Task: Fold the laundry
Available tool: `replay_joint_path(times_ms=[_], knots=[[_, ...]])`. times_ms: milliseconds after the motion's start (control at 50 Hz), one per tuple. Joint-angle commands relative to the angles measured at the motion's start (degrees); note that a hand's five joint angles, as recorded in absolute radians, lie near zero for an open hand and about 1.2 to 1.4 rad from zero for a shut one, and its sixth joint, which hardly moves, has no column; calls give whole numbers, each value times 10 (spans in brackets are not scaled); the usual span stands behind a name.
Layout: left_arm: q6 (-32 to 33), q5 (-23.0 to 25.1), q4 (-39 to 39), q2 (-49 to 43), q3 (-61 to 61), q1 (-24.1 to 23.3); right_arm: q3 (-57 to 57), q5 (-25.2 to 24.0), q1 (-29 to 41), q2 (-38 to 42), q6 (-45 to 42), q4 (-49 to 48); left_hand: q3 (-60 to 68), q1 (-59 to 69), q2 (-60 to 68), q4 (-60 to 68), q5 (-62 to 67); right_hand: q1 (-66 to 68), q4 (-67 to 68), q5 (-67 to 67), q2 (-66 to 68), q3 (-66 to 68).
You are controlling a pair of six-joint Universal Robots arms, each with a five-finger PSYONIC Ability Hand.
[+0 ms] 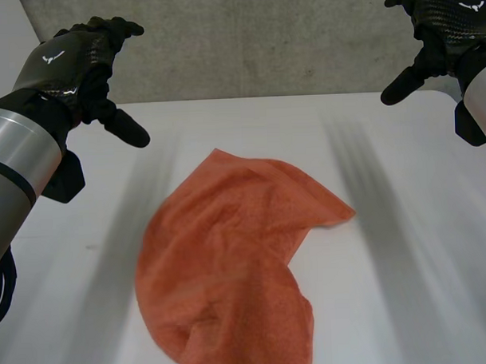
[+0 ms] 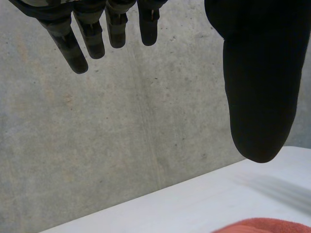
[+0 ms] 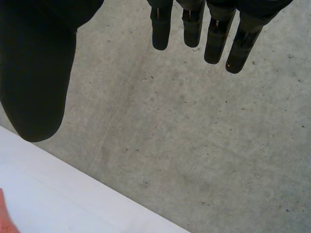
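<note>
Orange terry cloth, a small towel [image 1: 230, 262], lies crumpled on the white surface [image 1: 413, 248] in the lower middle of the frame, one corner pointing toward the right and its near part running out past the bottom edge, so we cannot tell how much of it rests on the surface there. Our left hand [image 1: 75, 64] hangs in the upper left of the frame and our right hand [image 1: 437, 23] in the upper right. Both are raised well apart from the towel, fingers straight and spread away from the thumb, holding nothing, with the grey concrete wall [image 1: 262, 37] behind them. In our judgement the fold has not begun, and the trouble lies in the towel's shape: a flap is doubled over along the right side, so a hand coming down there could pinch two layers at once and carry the crease into the fold. The true corners are hard to pick out, and a grasp on a bunched edge would leave it lopsided. Dragging it toward the bottom of the frame might pull it off the surface.
</note>
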Motion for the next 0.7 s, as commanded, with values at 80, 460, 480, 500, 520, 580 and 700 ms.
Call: replay_joint_path(times_ms=[80,460,480,500,520,580,700], knots=[[5,1,5,-9,-1,0,1,-29,0,6,-1,9,4,-2,6,4,-16,-24,-36,-38,-27,-24],[1,3,-11,-59,-1,-29,-14,-100,35,135,-216,101,21,14,23,20,1,-16,-28,-31,-20,-17],[-1,2,-12,-60,-2,-39,-14,-100,35,135,-216,101,21,14,23,21,1,-16,-28,-31,-20,-16],[-1,2,-12,-60,-2,-39,-15,-99,35,153,-237,101,21,14,23,21,1,-13,-25,-28,-17,-13],[-3,-2,-12,-63,-5,-48,-15,-99,35,153,-237,101,21,14,23,21,1,-13,-25,-27,-17,-13],[-4,-23,-11,-66,-17,-68,-13,-101,36,190,-258,96,21,14,23,21,1,4,-8,-11,0,4],[-6,-69,-7,-78,-39,-104,-11,-102,38,262,-258,52,21,14,23,21,1,63,51,48,59,63]])
